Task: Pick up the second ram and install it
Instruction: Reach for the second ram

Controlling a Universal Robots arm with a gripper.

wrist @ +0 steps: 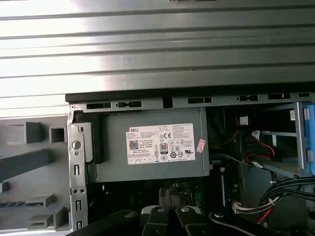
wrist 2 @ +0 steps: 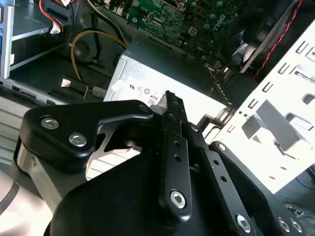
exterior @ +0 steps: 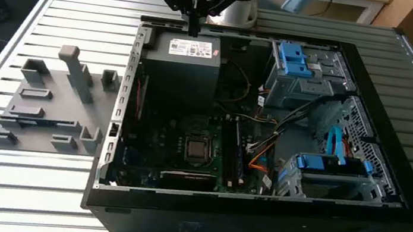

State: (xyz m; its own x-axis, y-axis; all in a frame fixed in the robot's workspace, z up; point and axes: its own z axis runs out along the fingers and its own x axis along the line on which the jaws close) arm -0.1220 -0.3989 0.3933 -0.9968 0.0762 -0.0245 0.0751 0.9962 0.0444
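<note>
My gripper [exterior: 194, 28] hangs above the far edge of the open computer case [exterior: 123, 111], just over the grey power supply [exterior: 189, 51]. Its fingers meet in a narrow tip with nothing between them. In the second wrist view the black fingers [wrist 2: 170, 105] point at the power supply [wrist 2: 162, 81]. A thin dark strip stands on edge in a slot of the grey holder [exterior: 44, 130] on the exterior view's left; it looks like the second ram [exterior: 20, 121] and also shows in the first wrist view as the ram [wrist: 19, 203]. The memory slots [exterior: 233, 155] lie beside the processor socket [exterior: 197, 148].
Blue drive cages [exterior: 301, 62] [exterior: 332, 165] and loose cables [exterior: 267, 142] fill the case's side on the exterior view's right. Upright grey blocks [exterior: 76, 72] rise from the holder. The case stands on a slatted metal table [exterior: 37, 189]. The arm's white base [exterior: 236, 12] stands behind the case.
</note>
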